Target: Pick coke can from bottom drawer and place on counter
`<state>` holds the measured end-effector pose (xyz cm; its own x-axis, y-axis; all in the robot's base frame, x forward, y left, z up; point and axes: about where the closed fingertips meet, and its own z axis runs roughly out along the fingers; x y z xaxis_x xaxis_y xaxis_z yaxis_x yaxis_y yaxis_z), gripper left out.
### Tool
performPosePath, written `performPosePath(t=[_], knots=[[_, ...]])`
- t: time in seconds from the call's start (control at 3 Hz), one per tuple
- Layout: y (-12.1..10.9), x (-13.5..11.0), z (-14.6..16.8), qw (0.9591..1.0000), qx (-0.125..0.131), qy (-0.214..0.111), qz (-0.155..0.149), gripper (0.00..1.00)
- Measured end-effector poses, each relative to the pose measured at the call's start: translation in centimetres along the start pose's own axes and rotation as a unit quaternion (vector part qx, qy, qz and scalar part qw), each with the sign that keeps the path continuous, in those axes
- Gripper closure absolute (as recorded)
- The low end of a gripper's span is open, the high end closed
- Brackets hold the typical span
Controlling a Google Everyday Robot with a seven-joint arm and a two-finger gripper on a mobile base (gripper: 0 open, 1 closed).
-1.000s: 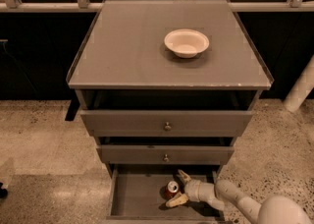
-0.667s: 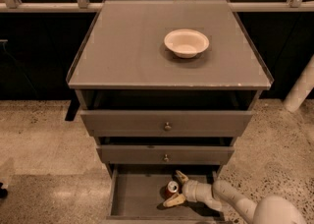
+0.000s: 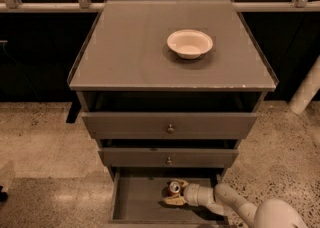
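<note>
At the bottom of the frame, the bottom drawer (image 3: 140, 199) stands pulled out, and the hand (image 3: 173, 194) reaches into its right half from the lower right. The coke can (image 3: 174, 187) sits in the drawer right at the hand; whether it is gripped cannot be told. Higher up, a white bowl (image 3: 189, 43) rests on the counter (image 3: 130, 52).

Cropped at bottom edge: grey wooden bottom drawer (image 3: 135, 199), white arm (image 3: 235, 204). Partly hidden behind tool (image 3: 176, 194) in drawer: small red coke can (image 3: 173, 187).
</note>
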<state>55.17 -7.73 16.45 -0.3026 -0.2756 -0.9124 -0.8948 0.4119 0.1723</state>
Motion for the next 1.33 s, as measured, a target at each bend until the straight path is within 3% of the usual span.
performPosePath(t=[0.67,1.0,1.33], knots=[[0.0,0.0,0.0,1.0,0.0,0.0,0.0,0.88],[1.1,-0.9,-1.6,0.9996,-0.017,-0.01,0.022,1.0],[2.0,-3.5,-5.6,0.9986,-0.008,-0.017,0.048,1.0]])
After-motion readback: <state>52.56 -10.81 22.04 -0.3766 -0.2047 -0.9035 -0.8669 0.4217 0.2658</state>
